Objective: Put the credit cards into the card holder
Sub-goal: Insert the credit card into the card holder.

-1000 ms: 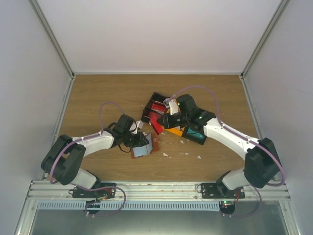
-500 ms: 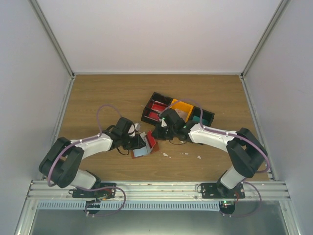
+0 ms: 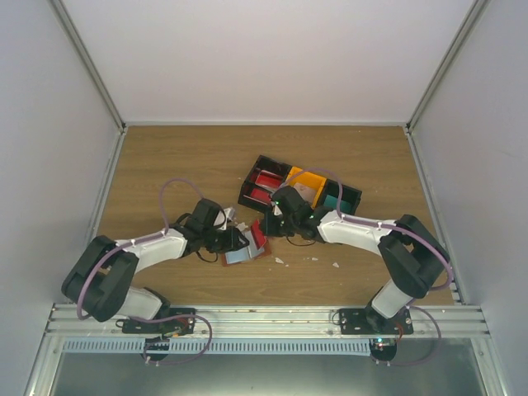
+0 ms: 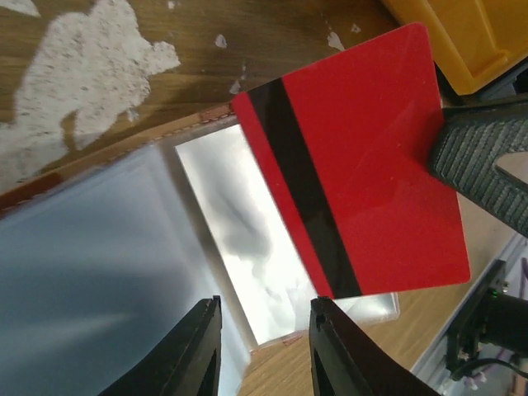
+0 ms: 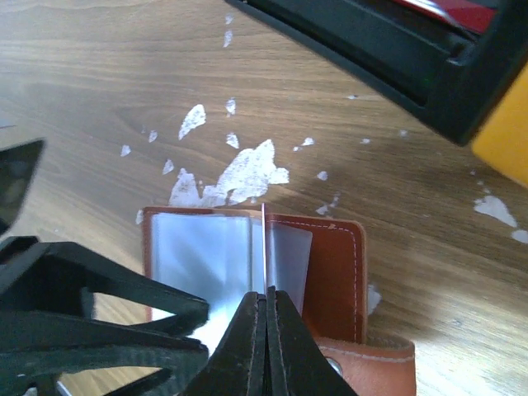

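Observation:
The card holder lies open on the table, brown leather with clear pockets. My right gripper is shut on a red credit card, seen edge-on there, its far edge down among the pockets. In the left wrist view the red card shows its black stripe, tilted over the clear pockets. My left gripper is open, its fingers low over the holder's pockets at the near side. In the top view the left gripper and right gripper meet over the holder.
The black-and-orange bin tray stands just behind the holder, with a red card and a teal card in it. Its black wall is close beyond the right gripper. Small white scraps lie around the holder.
My right gripper has come down to the holder with the red card. My left gripper has stayed at the holder, shifting only slightly.

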### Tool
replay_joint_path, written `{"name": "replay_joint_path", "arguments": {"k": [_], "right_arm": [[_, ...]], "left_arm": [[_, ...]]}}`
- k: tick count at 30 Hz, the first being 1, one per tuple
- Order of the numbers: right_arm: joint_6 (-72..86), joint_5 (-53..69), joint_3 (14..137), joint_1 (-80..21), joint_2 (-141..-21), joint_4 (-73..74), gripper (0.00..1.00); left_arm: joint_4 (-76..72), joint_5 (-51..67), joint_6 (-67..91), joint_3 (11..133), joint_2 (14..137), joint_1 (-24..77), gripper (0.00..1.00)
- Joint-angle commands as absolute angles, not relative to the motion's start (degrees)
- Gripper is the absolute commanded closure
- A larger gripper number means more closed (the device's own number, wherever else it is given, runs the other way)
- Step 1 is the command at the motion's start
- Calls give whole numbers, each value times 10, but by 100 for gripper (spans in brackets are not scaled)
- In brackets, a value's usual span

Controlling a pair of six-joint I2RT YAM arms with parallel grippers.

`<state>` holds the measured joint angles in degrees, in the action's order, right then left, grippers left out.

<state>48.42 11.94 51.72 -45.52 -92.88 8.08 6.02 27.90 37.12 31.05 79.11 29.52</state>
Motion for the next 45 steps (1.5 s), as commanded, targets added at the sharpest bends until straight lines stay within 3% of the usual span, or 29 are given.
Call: {"name": "replay_joint_path", "arguments": {"k": [1,12,19,24,28,33,40,45], "right_arm": [[470,152,511,-454,-931,28,100],[447,185,509,-453,-960,27,99],[413,209,518,-453,-979,53,89],[395,198,523,-453,-990,76,88],[394,183,524,-452,-989,80,99],[405,182,514,-452,-989,56,100],[439,217,491,-447,-986,2,100],[448,256,489,-433,-997,-27,100]], "left_arm": [[-30,344,408,297,818,292,66],[-53,357,441,315,882,292,75],[10,320,420,343,908,292,78],[25,310,412,344,908,292,78],[25,313,409,345,909,292,79],[34,310,403,342,869,292,77],[133,247,353,345,780,285,68],[176,242,317,330,770,254,70]]}}
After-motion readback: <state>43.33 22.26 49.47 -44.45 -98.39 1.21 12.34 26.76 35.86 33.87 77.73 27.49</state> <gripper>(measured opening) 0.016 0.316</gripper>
